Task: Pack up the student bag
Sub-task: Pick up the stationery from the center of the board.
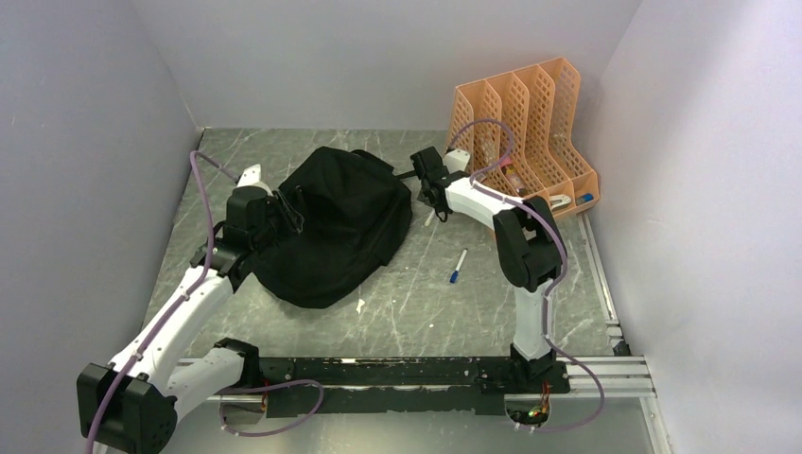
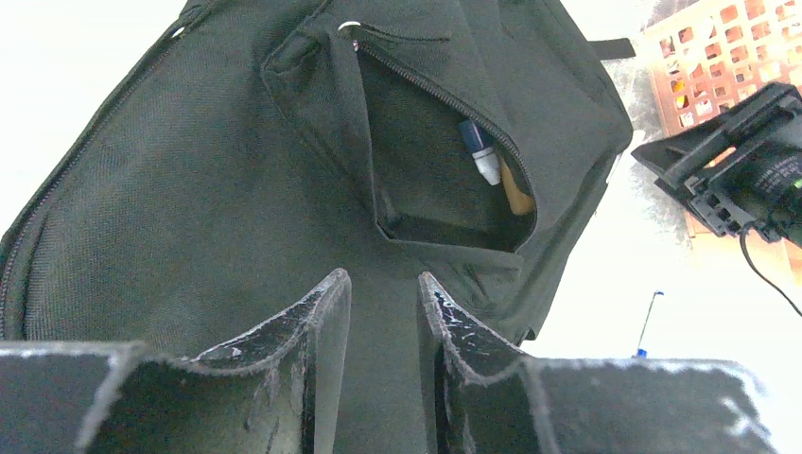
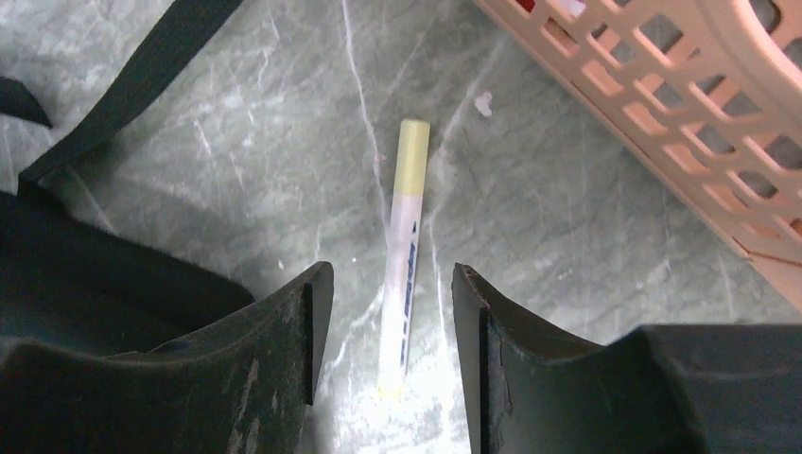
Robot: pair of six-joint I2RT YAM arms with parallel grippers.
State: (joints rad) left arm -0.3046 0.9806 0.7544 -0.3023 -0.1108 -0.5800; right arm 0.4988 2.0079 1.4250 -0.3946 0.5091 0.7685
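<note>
- The table (image 1: 416,303), grey and marbled, carries everything. Pale walls close it in on three sides.
- The student bag (image 1: 340,222) lies slumped left of the table's centre, floppy and black. Its front pocket (image 2: 444,161) gapes open and holds a blue-and-white marker (image 2: 480,153) and an orange-brown stick-like thing (image 2: 516,192) that I cannot name.
- The orange mesh file organiser (image 1: 525,123) stands upright in the far right corner, apart from the bag. In the right wrist view its lattice wall runs close by the claw on the right.
- The left claw (image 2: 383,284) sits at the bag's left edge. Its jaws are nearly together, holding nothing, and in its own view the open pocket lies just beyond them.
- The right claw (image 3: 391,274) hangs low over the table, in the gap between bag and organiser. Its jaws stand apart, holding nothing. The bag's fabric lies just beside its left finger, and a black strap (image 3: 123,85) trails across the table beyond that.
- A yellow-capped marker (image 3: 405,284) lies flat on the table between the right claw's fingers. Neither finger touches it, and its cap points away from the claw.
- A blue-capped pen (image 1: 457,265) lies loose on the table near the bag's right edge, apart from both claws.
</note>
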